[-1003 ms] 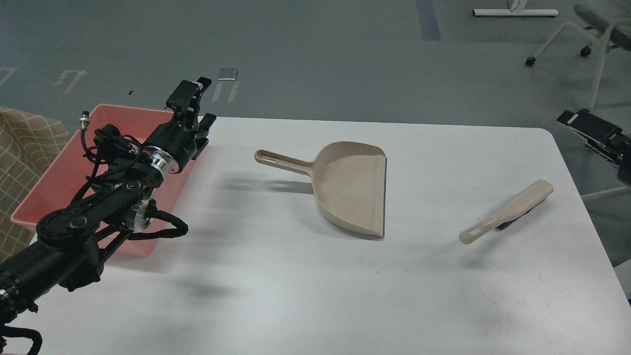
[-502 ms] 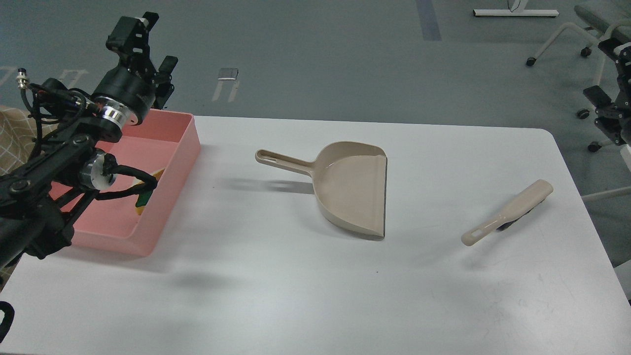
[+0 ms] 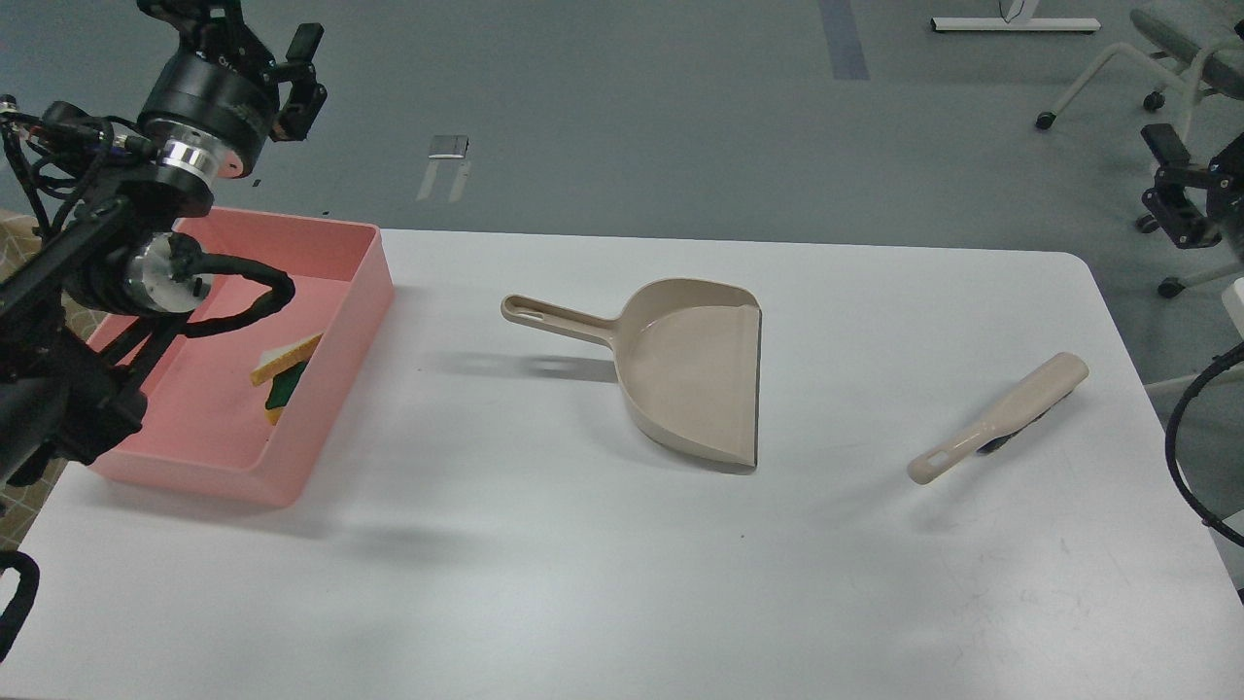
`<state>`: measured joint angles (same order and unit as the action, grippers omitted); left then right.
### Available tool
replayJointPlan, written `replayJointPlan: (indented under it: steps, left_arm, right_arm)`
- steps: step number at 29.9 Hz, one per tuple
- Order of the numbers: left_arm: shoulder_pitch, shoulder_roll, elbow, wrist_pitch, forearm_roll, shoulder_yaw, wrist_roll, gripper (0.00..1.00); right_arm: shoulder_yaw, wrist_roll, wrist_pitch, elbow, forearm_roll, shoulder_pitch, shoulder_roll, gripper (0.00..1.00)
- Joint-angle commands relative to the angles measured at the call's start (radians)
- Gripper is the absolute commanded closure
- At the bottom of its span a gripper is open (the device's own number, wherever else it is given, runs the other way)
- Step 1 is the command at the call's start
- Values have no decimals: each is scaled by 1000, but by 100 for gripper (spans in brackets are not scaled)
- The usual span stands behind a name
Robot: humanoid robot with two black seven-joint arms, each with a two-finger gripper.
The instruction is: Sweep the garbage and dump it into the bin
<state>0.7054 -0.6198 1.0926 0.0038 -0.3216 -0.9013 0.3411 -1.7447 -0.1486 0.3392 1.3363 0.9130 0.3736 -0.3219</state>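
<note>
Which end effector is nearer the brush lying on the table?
Right. The right end effector hangs off the table's right edge, up and right of the brush. The left end effector is raised beyond the pink bin, across the table.

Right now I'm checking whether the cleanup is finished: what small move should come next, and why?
Probably just ease the left gripper back toward rest, clear of the table. The bread slice and sponge piece already lie inside the pink bin, the dustpan sits empty on the table, and the brush lies untouched, so nothing seems left to sweep.
</note>
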Motion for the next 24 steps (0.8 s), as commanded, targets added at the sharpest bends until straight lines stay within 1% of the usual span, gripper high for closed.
replayJointPlan:
  steps: [1,3,7,9,11,15,19,24]
  left_arm:
    - [-21,-18,-5,-28,4,-27,4,2]
    - [-79,-23,-5,-35,9,-65,6,2]
    - [-139,-23,-5,-39,24,-131,4,2]
    - [-176,-11,-8,-57,26,-140,6,2]
    - [-185,-6,-8,-67,32,-142,6,2]
    - [-196,5,-11,-71,35,-139,3,2]
    - [-195,20,-25,-73,35,-133,1,2]
    - [-196,26,-39,-84,36,-137,1,2]
  right_arm:
    - [1,1,-29,-8,-20,18,76,0]
    - [-13,6,-39,0,-22,21,136,0]
    - [-15,6,-37,-12,-77,21,155,0]
    - [-15,4,-39,-51,-184,34,156,0]
    - [-13,4,-39,-84,-229,48,156,0]
    - [-7,0,-32,-233,-282,100,153,0]
    - [-7,1,-31,-287,-282,117,153,0]
    - [-7,0,-32,-295,-284,131,153,0]
